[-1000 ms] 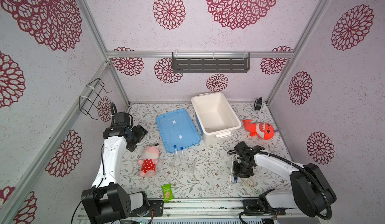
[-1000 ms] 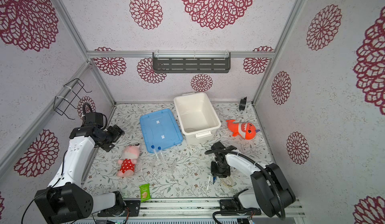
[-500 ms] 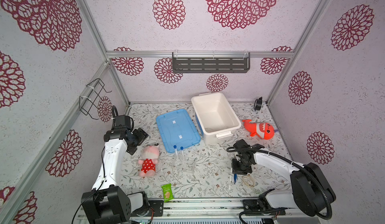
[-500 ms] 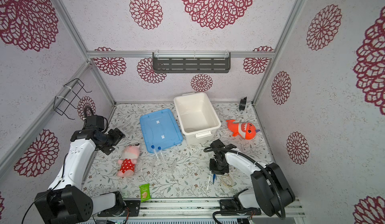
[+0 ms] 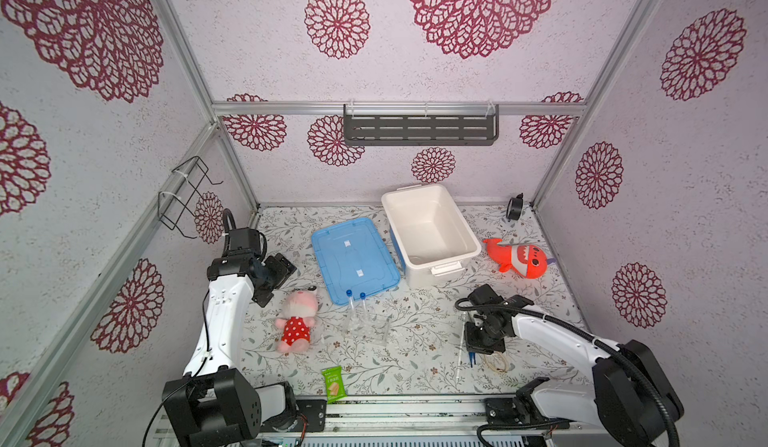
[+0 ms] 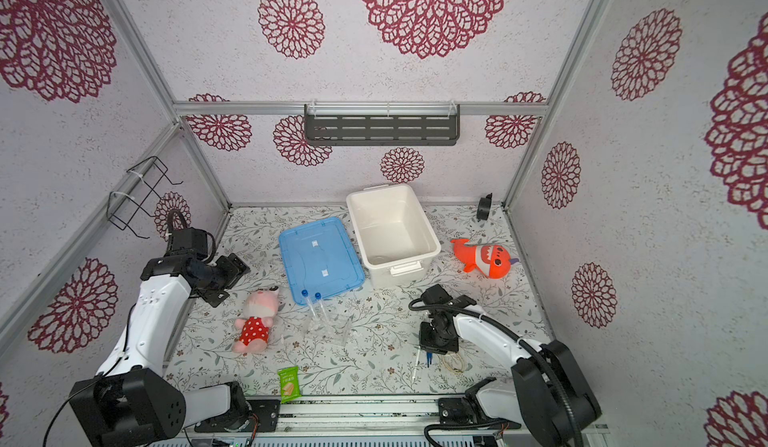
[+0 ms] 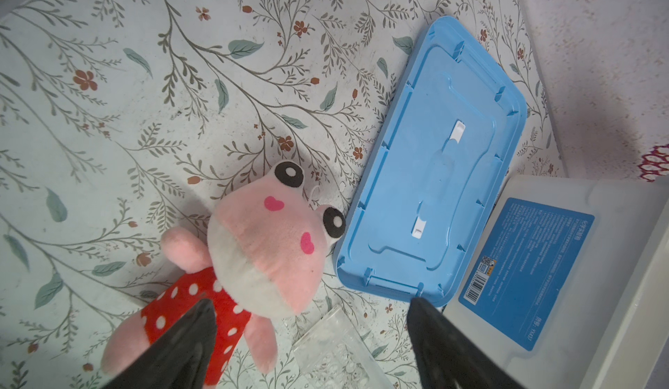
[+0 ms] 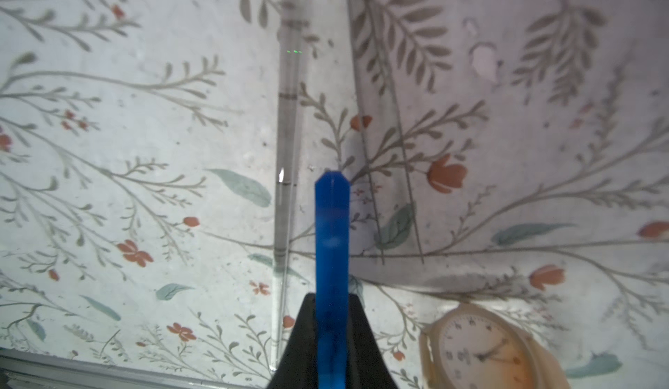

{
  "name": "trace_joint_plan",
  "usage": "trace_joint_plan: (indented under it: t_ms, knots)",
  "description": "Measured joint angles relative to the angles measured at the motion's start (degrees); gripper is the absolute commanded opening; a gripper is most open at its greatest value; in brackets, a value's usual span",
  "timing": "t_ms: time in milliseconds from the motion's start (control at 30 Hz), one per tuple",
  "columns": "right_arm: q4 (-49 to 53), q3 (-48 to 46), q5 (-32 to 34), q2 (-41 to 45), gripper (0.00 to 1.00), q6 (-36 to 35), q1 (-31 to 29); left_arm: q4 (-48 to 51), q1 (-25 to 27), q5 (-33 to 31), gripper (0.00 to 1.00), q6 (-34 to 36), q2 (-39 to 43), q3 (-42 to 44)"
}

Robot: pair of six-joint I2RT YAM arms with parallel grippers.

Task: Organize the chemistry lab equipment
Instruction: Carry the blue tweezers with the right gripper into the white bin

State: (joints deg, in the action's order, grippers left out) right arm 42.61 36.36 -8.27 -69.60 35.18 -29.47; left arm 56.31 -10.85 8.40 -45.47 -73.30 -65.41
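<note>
- Clearly the job has barely begun: the blue tweezers (image 8: pixel 332 231) are pinched between the fingers of the right tool (image 8: pixel 331 298), which is clamped tight on them, low over the counter (image 8: pixel 144 116) near its front edge.
- A thin clear rod (image 8: pixel 286 188) lies flat on the counter just beside the tweezers, untouched.
- Toward the middle, two capped tubes (image 5: pixel 357 305) lie side by side with their blue caps at the near edge of the blue lid (image 5: pixel 353 258). A clear tray (image 5: pixel 379 327) sits just beside them.
- The white bin (image 5: pixel 428 224) looks like the home for the gear, and it is empty in both top views, with its lid off beside it. By my reading nothing is sorted yet: tweezers, rod, tubes and tray all remain, then perhaps the lid.
- The left tool (image 7: pixel 311 318) hangs with its fingers wide apart and holds nothing, above the pink plush toy (image 7: pixel 264 246).
- Only the right wrist view shows the grip itself, and a watch (image 8: pixel 485 347) lying near the tweezers. In the top views the tool's body covers the grip, and only a blue tip pokes out.
- Only the top views show the empty bin, the orange plush toy (image 5: pixel 519 258) and the green packet (image 5: pixel 333 384).
- Only the left wrist view shows the whole face of a blue label on the bin's side; the top left view shows a strip of it.
</note>
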Motion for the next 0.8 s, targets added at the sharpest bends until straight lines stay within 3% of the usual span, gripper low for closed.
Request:
trace_joint_plan:
  t_ms: [233,533,800]
  knots:
    - [5.84,9.49,4.37,7.23,0.12,-0.09,0.00,-0.11,0.00,-0.13,0.86,-0.42,0.00,0.00]
    - [9.90,31.91,12.28,7.65,0.11,-4.96,0.02,-2.45,0.22,3.67,0.86,-3.69,-3.41,-0.02]
    - [9.62,56.26,12.94,-12.13,0.11,-12.00,0.02,-3.32,0.92,5.11,0.86,-4.04,-5.66,-0.92]
